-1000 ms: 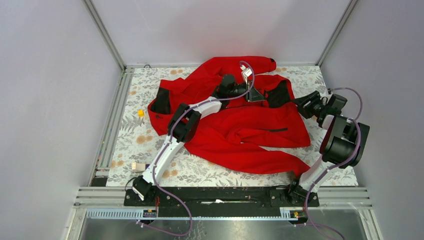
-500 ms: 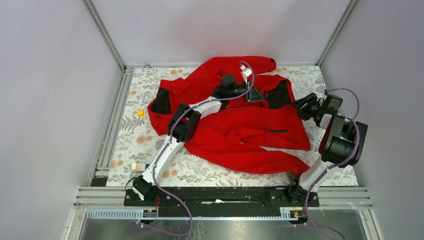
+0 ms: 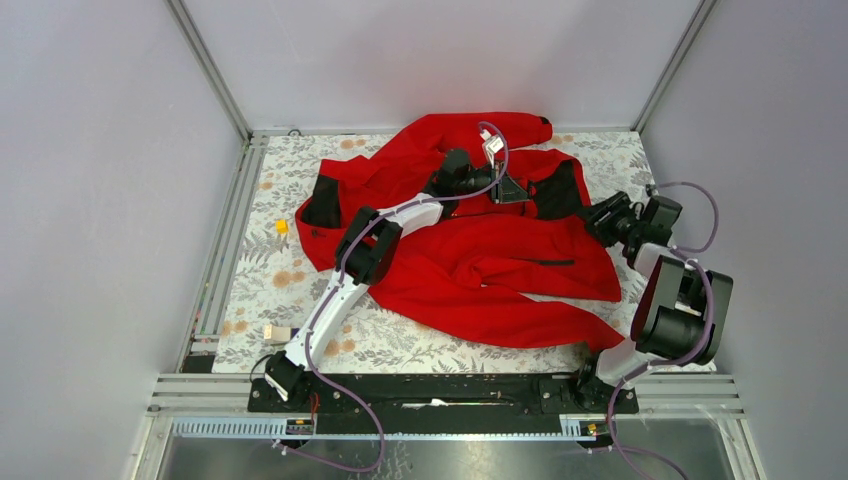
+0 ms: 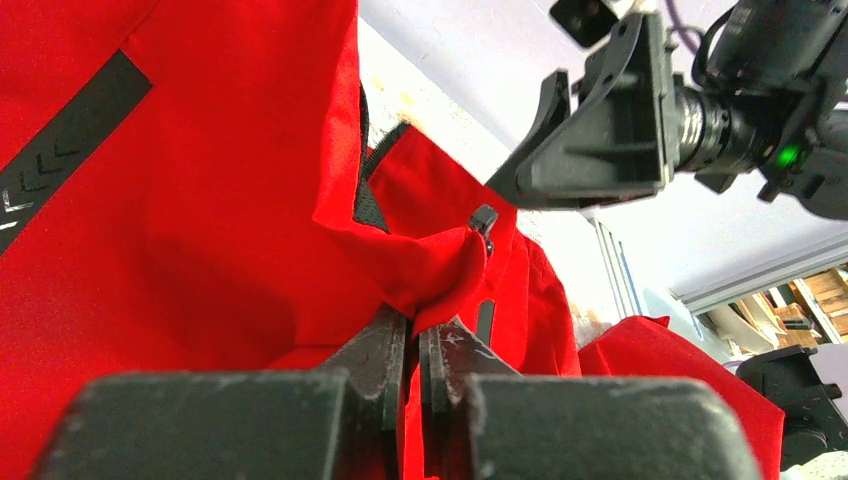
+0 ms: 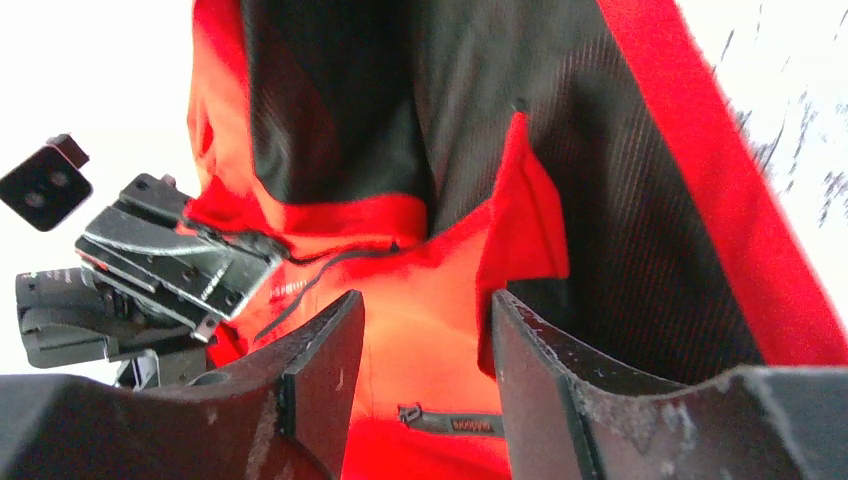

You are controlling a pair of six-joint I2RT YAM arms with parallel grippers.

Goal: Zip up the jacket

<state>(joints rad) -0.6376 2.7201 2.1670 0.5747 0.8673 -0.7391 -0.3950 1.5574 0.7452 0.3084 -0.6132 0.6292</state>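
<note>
the jacket [image 3: 480, 250] lies open and rumpled on the flowered table [image 3: 270, 290], covering its middle and far part. one sleeve reaches toward the back wall and another trails toward the near right. its front is not zipped. black lining [image 3: 562, 188] shows at the jacket's right edge and another black patch [image 3: 322, 200] at its left edge. a dark pocket zipper [image 3: 553, 260] runs across the red cloth on the jacket's right half.

my left gripper [image 4: 413, 345] sits over the jacket's upper middle. its fingers [image 4: 375, 345] are pressed together on a fold of the red cloth, with the pinched cloth bulging up just above the tips. a small dark zipper pull [image 4: 483, 218] sticks out at the top of that fold.

my right gripper [image 5: 428, 320] is at the jacket's right edge, pointing at the black lining. its fingers [image 5: 325, 350] stand partly apart with nothing between them, and i cannot tell whether the tips touch the cloth.

left of the jacket, apart from it, a small yellow piece [image 3: 282, 226] lies on the table. a pale little block [image 3: 277, 333] lies nearer to me.
</note>
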